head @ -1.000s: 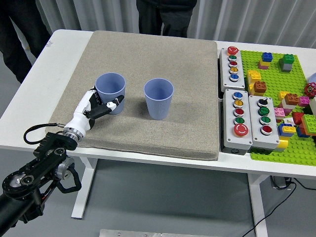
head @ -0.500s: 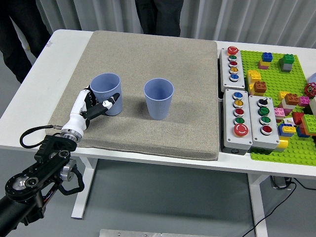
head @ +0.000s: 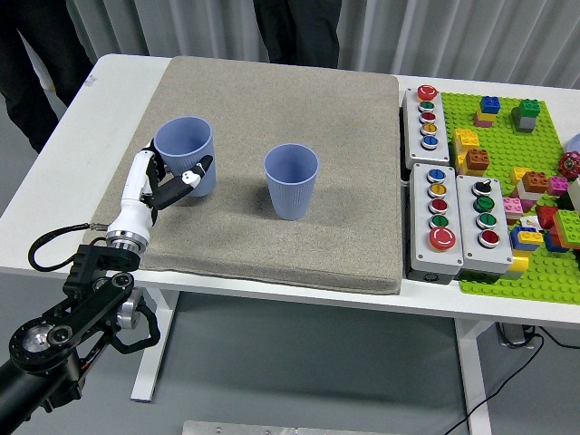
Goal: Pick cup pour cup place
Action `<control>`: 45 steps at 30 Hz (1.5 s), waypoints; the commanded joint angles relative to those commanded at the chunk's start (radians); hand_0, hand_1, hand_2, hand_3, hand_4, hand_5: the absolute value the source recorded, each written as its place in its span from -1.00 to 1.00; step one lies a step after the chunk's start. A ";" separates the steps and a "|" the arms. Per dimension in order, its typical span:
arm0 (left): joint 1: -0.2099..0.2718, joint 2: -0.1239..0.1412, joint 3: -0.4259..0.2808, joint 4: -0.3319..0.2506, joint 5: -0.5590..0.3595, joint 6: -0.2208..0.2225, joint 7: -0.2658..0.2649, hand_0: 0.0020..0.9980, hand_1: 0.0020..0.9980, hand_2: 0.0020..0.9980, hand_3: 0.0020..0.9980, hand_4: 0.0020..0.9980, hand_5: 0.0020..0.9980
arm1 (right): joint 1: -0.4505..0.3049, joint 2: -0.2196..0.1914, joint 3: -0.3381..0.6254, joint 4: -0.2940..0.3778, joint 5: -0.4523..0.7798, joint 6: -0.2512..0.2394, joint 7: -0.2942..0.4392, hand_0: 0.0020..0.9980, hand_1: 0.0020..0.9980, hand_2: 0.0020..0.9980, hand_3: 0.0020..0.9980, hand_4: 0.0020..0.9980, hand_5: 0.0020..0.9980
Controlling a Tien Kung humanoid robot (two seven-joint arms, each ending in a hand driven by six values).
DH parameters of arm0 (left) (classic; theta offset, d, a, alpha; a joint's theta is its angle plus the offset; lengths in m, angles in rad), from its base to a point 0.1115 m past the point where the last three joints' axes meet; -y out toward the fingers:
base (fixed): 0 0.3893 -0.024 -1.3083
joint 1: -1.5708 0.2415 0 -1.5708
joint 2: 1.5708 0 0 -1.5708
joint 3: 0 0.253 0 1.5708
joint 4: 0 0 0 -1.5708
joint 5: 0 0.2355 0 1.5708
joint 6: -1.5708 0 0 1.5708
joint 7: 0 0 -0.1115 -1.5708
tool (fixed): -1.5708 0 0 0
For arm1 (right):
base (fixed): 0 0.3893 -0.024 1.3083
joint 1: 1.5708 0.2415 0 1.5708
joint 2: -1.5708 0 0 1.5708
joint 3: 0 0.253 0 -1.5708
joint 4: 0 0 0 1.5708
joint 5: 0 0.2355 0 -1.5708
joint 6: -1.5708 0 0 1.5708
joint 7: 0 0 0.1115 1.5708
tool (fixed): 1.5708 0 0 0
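Two blue ribbed cups are over the grey mat. My left hand, white with black fingertips, is shut on the left cup, which is tilted slightly to the left and looks raised off the mat. The right cup stands upright near the mat's middle, apart from the hand. My black left arm comes in from the lower left corner. My right arm does not show.
Grey button boxes sit right of the mat. A green baseplate with several toy bricks lies at the far right. People in dark clothes stand at the table's far side. White table shows left of the mat.
My left hand has moved left and a little away with the left cup, which now tilts and sits higher in the picture. The right cup has not moved.
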 joint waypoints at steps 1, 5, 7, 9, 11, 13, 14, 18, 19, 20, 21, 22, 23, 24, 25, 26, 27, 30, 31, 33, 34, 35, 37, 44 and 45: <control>-0.003 0.006 -0.004 -0.014 0.044 0.012 0.011 0.03 -0.07 -0.08 -0.03 0.39 -0.89 | 0.001 -0.001 0.001 0.000 -0.001 0.000 0.000 0.35 0.27 0.13 0.14 -1.00 -0.74; -0.022 0.051 0.003 -0.068 0.199 0.039 0.076 0.02 -0.07 -0.07 -0.03 0.41 -0.86 | 0.002 -0.003 0.004 0.000 -0.002 -0.001 0.000 0.35 0.27 0.13 0.14 -1.00 -0.74; -0.041 0.083 0.022 -0.096 0.277 0.047 0.123 0.02 -0.07 -0.07 -0.03 0.41 -0.86 | 0.002 -0.005 0.004 0.000 0.001 -0.002 0.001 0.35 0.27 0.13 0.14 -1.00 -0.74; -0.067 0.121 0.049 -0.126 0.365 0.032 0.163 0.02 -0.06 -0.07 -0.03 0.39 -0.83 | 0.001 -0.006 0.007 0.000 -0.001 -0.003 0.000 0.35 0.27 0.12 0.13 -1.00 -0.74; -0.099 0.158 0.075 -0.147 0.448 0.010 0.194 0.02 -0.06 -0.07 -0.03 0.39 -0.83 | -0.002 -0.007 0.011 0.000 -0.006 -0.003 -0.001 0.35 0.27 0.12 0.13 -1.00 -0.74; -0.122 0.180 0.093 -0.157 0.500 -0.004 0.211 0.02 -0.06 -0.07 -0.03 0.39 -0.83 | -0.004 -0.008 0.010 0.000 -0.006 -0.003 -0.001 0.35 0.27 0.12 0.13 -1.00 -0.74; -0.128 0.186 0.097 -0.159 0.513 -0.007 0.215 0.02 -0.06 -0.06 -0.02 0.39 -0.86 | -0.004 -0.008 0.009 0.000 -0.006 -0.003 -0.001 0.35 0.27 0.12 0.13 -1.00 -0.75; -0.163 0.213 0.134 -0.182 0.566 -0.032 0.241 0.02 -0.06 -0.06 -0.02 0.39 -0.86 | -0.009 -0.011 0.008 0.000 -0.006 -0.003 -0.001 0.35 0.27 0.12 0.13 -1.00 -0.75; -0.174 0.215 0.145 -0.187 0.590 -0.037 0.249 0.02 -0.06 -0.06 -0.02 0.39 -0.86 | -0.010 -0.011 0.008 0.000 -0.006 -0.004 -0.001 0.35 0.27 0.12 0.13 -1.00 -0.75; -0.182 0.216 0.154 -0.189 0.612 -0.043 0.255 0.04 -0.05 -0.05 -0.01 0.36 -0.93 | -0.010 -0.010 0.007 0.000 -0.006 -0.004 -0.002 0.35 0.27 0.12 0.13 -1.00 -0.75; -0.189 0.215 0.160 -0.189 0.629 -0.047 0.260 0.04 -0.05 -0.05 -0.01 0.36 -0.93 | -0.010 -0.011 0.007 0.000 -0.006 -0.004 -0.002 0.35 0.27 0.12 0.13 -1.00 -0.75; -0.197 0.215 0.168 -0.189 0.652 -0.052 0.267 0.04 -0.05 -0.05 -0.01 0.36 -0.93 | -0.011 -0.010 0.006 0.000 -0.005 -0.004 -0.002 0.35 0.27 0.12 0.13 -1.00 -0.75; -0.205 0.214 0.175 -0.188 0.671 -0.056 0.271 0.04 -0.05 -0.05 -0.01 0.36 -0.93 | -0.011 -0.010 0.005 0.000 -0.004 -0.004 -0.002 0.35 0.27 0.12 0.13 -1.00 -0.75; -0.209 0.214 0.179 -0.187 0.680 -0.058 0.274 0.04 -0.05 -0.05 -0.01 0.36 -0.93 | -0.011 -0.010 0.004 0.000 -0.003 -0.004 -0.002 0.35 0.27 0.12 0.13 -1.00 -0.75; -0.215 0.215 0.184 -0.186 0.692 -0.062 0.278 0.04 -0.05 -0.05 -0.01 0.36 -0.93 | -0.011 -0.011 0.003 0.000 -0.002 -0.004 -0.002 0.35 0.27 0.12 0.13 -1.00 -0.75; -0.222 0.215 0.190 -0.185 0.708 -0.066 0.282 0.04 -0.05 -0.05 -0.01 0.34 -0.93 | -0.010 -0.011 0.003 0.000 0.000 -0.005 -0.002 0.35 0.27 0.12 0.13 -1.00 -0.76; -0.232 0.217 0.199 -0.184 0.729 -0.070 0.287 0.04 -0.05 -0.05 -0.01 0.34 -0.93 | -0.009 -0.011 0.002 0.000 0.002 -0.005 -0.001 0.35 0.27 0.12 0.13 -1.00 -0.76; -0.252 0.218 0.218 -0.174 0.753 -0.076 0.293 0.04 -0.05 -0.05 -0.01 0.34 -0.93 | -0.008 -0.012 0.000 0.000 0.008 -0.006 -0.001 0.35 0.27 0.12 0.13 -1.00 -0.76; -0.263 0.217 0.226 -0.167 0.764 -0.078 0.296 0.04 -0.05 -0.05 -0.01 0.34 -0.93 | -0.006 -0.012 -0.001 0.000 0.009 -0.006 0.000 0.35 0.27 0.12 0.13 -1.00 -0.76; -0.278 0.217 0.237 -0.156 0.780 -0.082 0.300 0.05 -0.05 -0.05 -0.01 0.33 -0.93 | -0.005 -0.013 -0.003 0.000 0.010 -0.006 0.000 0.35 0.27 0.12 0.13 -1.00 -0.78; -0.287 0.218 0.243 -0.149 0.795 -0.085 0.303 0.05 -0.05 -0.05 -0.01 0.33 -0.93 | -0.004 -0.014 -0.002 0.000 0.010 -0.006 0.000 0.35 0.27 0.12 0.13 -1.00 -0.78; -0.292 0.218 0.246 -0.145 0.806 -0.087 0.305 0.05 -0.05 -0.05 -0.01 0.33 -0.93 | -0.003 -0.014 -0.001 0.000 0.009 -0.006 0.000 0.35 0.27 0.12 0.13 -1.00 -0.78; -0.300 0.220 0.251 -0.140 0.821 -0.090 0.307 0.05 -0.05 -0.05 -0.01 0.33 -0.93 | -0.001 -0.015 -0.001 0.000 0.010 -0.006 0.000 0.35 0.27 0.12 0.13 -1.00 -0.78; -0.313 0.219 0.262 -0.131 0.884 -0.100 0.314 0.05 -0.05 -0.04 -0.01 0.31 -0.92 | 0.004 -0.015 -0.002 0.000 0.009 -0.007 0.001 0.35 0.27 0.12 0.13 -1.00 -0.79; -0.314 0.218 0.263 -0.129 0.900 -0.102 0.316 0.05 -0.05 -0.04 -0.01 0.31 -0.92 | 0.005 -0.015 -0.001 0.000 0.007 -0.006 0.001 0.35 0.27 0.12 0.13 -1.00 -0.79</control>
